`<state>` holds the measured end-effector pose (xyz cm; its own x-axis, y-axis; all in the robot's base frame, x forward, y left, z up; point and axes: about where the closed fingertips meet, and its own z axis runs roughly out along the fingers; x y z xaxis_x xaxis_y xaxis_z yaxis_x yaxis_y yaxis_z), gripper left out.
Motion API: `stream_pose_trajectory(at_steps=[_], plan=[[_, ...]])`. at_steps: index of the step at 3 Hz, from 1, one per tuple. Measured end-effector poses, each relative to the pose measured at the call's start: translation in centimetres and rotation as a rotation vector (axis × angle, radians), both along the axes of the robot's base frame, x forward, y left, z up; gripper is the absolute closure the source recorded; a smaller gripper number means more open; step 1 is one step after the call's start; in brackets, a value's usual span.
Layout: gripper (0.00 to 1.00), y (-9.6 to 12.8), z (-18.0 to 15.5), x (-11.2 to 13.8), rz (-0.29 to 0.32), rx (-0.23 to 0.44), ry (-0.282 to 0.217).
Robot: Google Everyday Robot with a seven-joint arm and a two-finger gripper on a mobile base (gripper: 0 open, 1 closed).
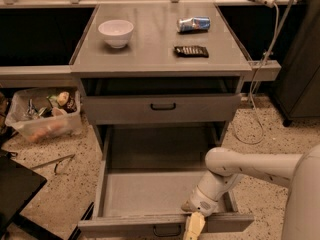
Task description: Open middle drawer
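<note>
While white arm reached in from R, plastic bin: far L of jaws, further back, on floor, cluttered w/ small items.
White bowl: on cabinet top, L of jaws & well back.
Middle drawer: open, out toward cam, plain grey tray showing; low front panel ran directly under jaws.
Loop handle: black, front-panel centre, just L of jaws.
Taller drawer: shut, behind & above jaws.
Can, black bar: on cabinet top, straight back from jaws, can furthest.
Gripper: over front panel's top edge, at bottom of view.
Jaws: open or closed, couldn't tell.
</note>
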<state>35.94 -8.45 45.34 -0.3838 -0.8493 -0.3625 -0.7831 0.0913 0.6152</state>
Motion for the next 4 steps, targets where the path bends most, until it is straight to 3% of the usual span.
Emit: stream_pose_trajectory(at_steps=[1, 2, 3, 4], plan=[[0.0, 0.9, -0.6, 0.7, 0.037, 0.002, 0.022], [0.0, 0.9, -0.1, -0.5, 0.048, 0.001, 0.06], [0.0, 0.2, 1.6, -2.7, 0.049, -0.008, 0.085], [0.0, -0.6, 3.4, -4.8, 0.034, -0.005, 0.076]])
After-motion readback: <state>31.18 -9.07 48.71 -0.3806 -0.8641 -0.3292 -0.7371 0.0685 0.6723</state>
